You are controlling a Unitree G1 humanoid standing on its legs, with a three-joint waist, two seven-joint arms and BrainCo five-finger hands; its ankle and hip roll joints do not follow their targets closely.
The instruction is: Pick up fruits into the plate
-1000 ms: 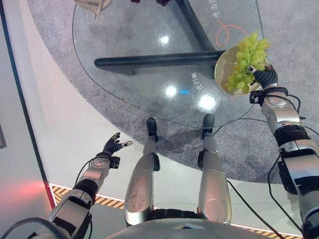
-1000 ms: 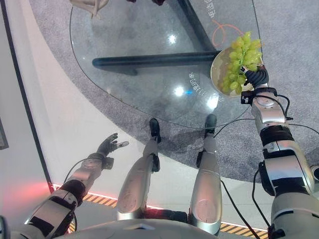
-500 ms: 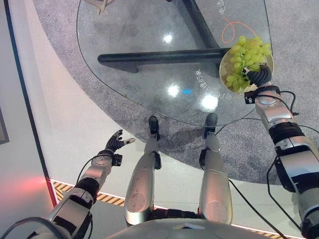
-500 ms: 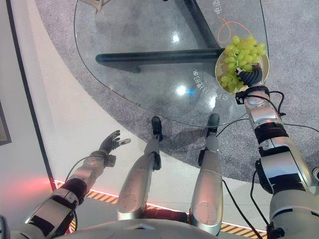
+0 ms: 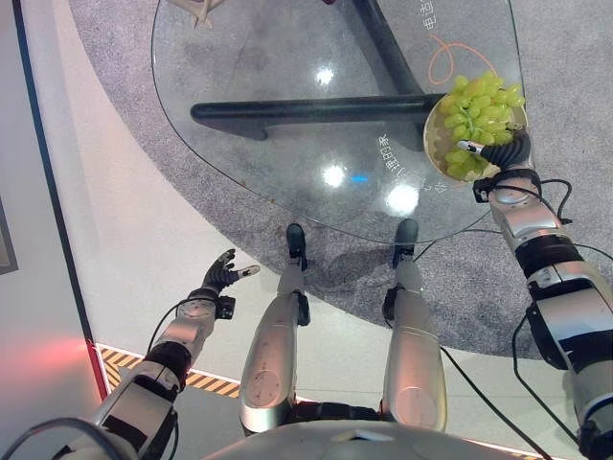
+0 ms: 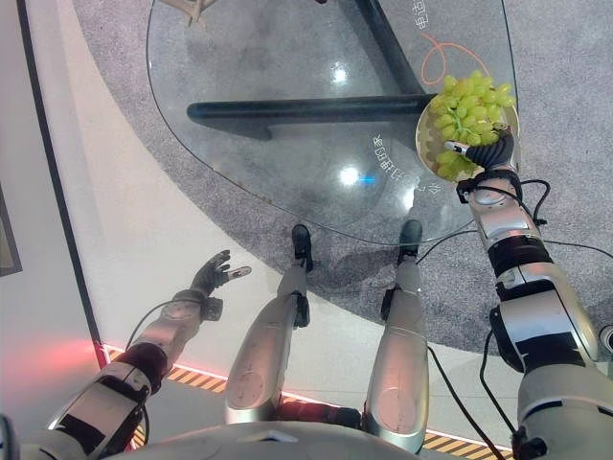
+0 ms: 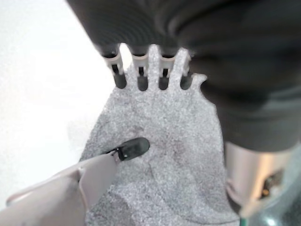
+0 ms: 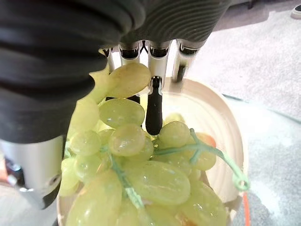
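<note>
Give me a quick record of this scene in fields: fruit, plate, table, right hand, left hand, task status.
fruit: bunch of green grapes, lying in the plate
plate: pale round plate at the right edge of the table
table: glass table on a dark base, over grey carpet
right hand: right hand at the plate, fingers straight, among the grapes
left hand: left hand open, low beside the body, away from the table
task status: grapes in plate

fruit: a bunch of pale green grapes (image 5: 482,107) on a green stem, glossy and plump, heaped together.
fruit place: upper right of the left eye view, lying in the plate and spilling over its upper rim.
plate: a round cream plate (image 5: 432,144), lying flat on the glass table's right edge.
</note>
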